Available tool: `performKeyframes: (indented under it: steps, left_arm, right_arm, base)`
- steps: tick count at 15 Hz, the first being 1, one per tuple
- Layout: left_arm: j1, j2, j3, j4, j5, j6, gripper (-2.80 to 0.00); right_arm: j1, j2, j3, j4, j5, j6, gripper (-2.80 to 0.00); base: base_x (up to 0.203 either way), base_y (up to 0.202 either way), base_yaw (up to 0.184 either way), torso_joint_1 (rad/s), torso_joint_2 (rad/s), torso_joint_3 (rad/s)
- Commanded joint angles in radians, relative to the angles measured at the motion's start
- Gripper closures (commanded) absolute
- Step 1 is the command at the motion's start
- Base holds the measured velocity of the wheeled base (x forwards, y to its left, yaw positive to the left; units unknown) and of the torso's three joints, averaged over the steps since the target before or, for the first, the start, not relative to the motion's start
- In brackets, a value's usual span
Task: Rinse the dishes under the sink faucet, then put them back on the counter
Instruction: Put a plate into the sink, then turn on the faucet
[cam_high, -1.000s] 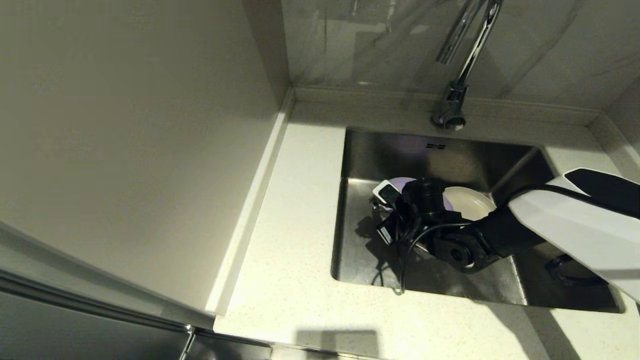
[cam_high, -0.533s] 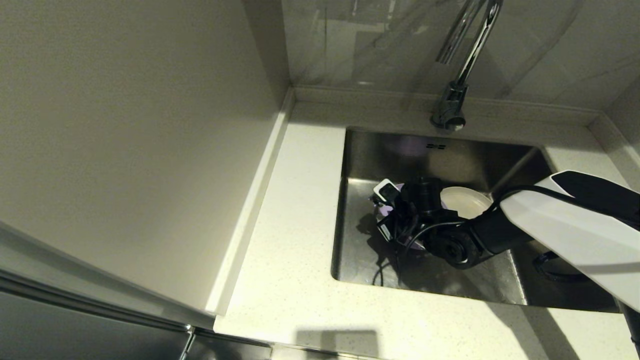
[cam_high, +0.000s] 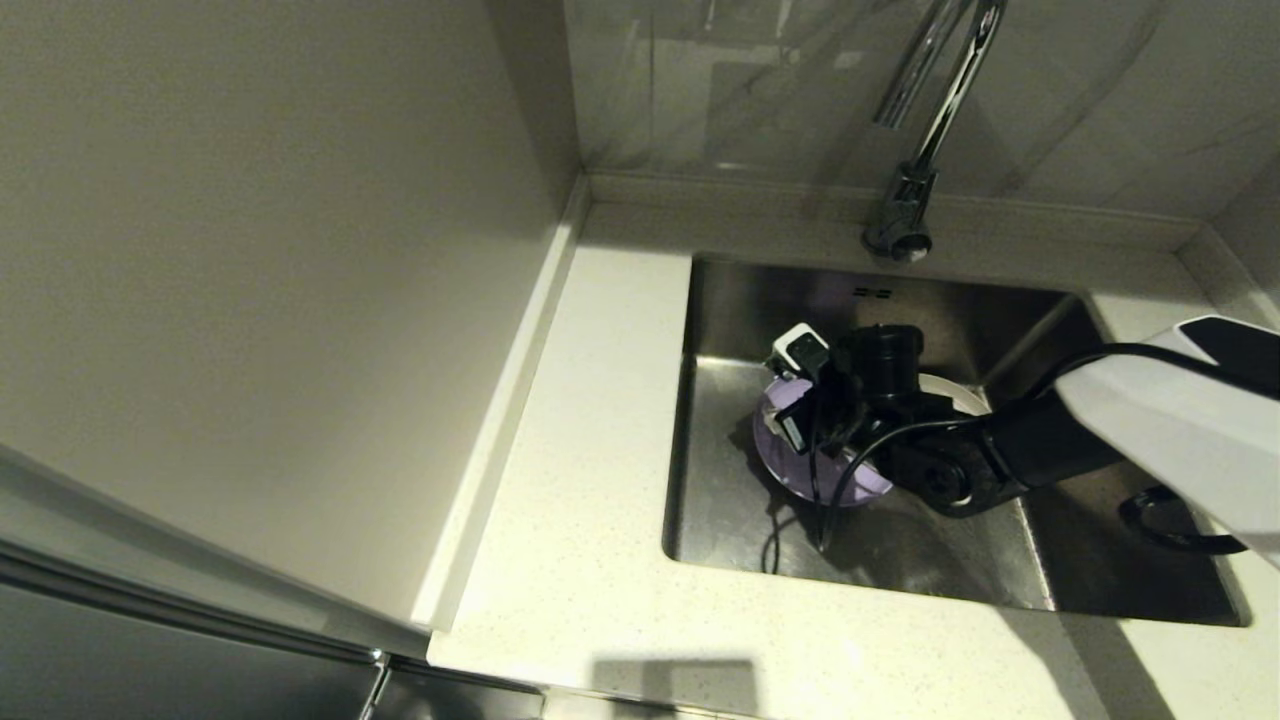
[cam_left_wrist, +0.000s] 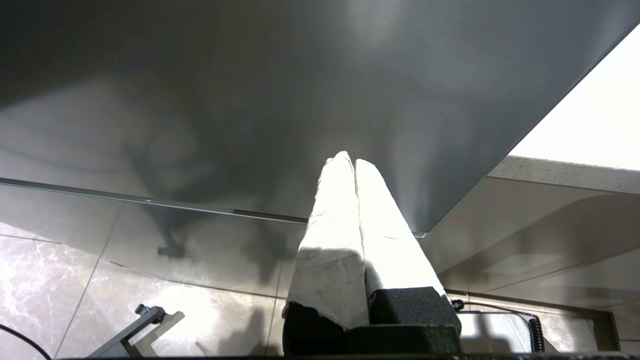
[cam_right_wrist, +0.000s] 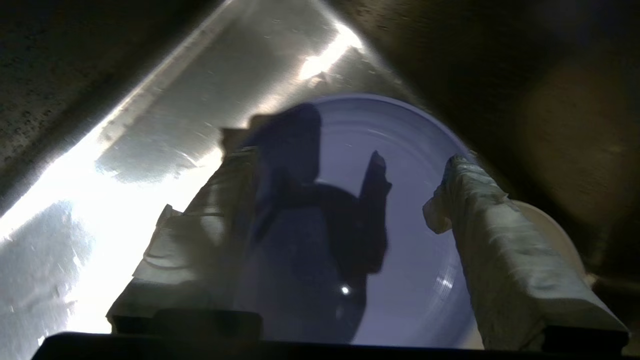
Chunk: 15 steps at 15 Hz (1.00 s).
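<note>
Head view: I have the right arm reaching from the right edge down into the sink (cam_high: 720, 300), with the right gripper (cam_high: 800, 440) hanging over the lavender plate (cam_high: 775, 455). That plate lies flat on the basin floor, in the left half of the sink. A beige plate (cam_high: 962, 392) shows just to the right of it, mostly hidden by the wrist. The faucet (cam_high: 905, 215) stands on the counter (cam_high: 590, 420) at the back rim of the sink, its spout curving up out of the picture.

Right wrist view: the right gripper (cam_right_wrist: 345, 175) has its two padded fingers (cam_right_wrist: 495, 250) spread wide, one on either side of the lavender plate (cam_right_wrist: 415, 260), with nothing pinched between them. I cannot tell whether the fingertips touch the plate. The beige plate's rim (cam_right_wrist: 555, 225) peeks out beside one finger.

Left wrist view: the left gripper (cam_left_wrist: 354, 162) is parked away from the sink, its fingers pressed together and empty.
</note>
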<state>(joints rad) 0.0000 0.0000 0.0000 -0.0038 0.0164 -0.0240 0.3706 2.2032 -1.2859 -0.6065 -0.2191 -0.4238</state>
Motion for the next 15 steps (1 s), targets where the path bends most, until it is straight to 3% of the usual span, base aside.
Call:
performKeyframes:
  steps: [1,6,9,12,14,15]
  left_arm:
    - [0.0,-0.002,0.0,-0.001,0.0,-0.001,0.0]
    - [0.0,-0.002,0.0,-0.001,0.0,-0.001,0.0]
    - [0.0,-0.002,0.0,-0.001,0.0,-0.001,0.0]
    - [0.0,-0.002,0.0,-0.001,0.0,-0.001,0.0]
    - [0.0,-0.002,0.0,-0.001,0.0,-0.001,0.0]
    - [0.0,-0.002,0.0,-0.001,0.0,-0.001,0.0]
  right_arm:
    - [-0.036,-0.19,0.059,0.078,0.008,-0.001,-2.8]
    - [-0.231,-0.641,0.295,0.529,0.127,-0.001,-2.8]
    - [-0.384,-0.781,0.393,0.708,0.149,-0.001,-2.8]
    - [-0.444,-0.864,0.395,0.864,0.15,-0.001,-2.8]
    - [-0.45,-0.893,0.399,0.887,0.135,-0.002,-2.8]
    - [-0.45,-0.907,0.405,0.888,0.124,-0.004,0.0]
  base:
    - [0.0,0.0,0.0,0.0,0.0,0.0]
    - [0.0,0.0,0.0,0.0,0.0,0.0]
    - [0.0,0.0,0.0,0.0,0.0,0.0]
    - [0.0,0.0,0.0,0.0,0.0,0.0]
    - [0.0,0.0,0.0,0.0,0.0,0.0]
    - [0.0,0.0,0.0,0.0,0.0,0.0]
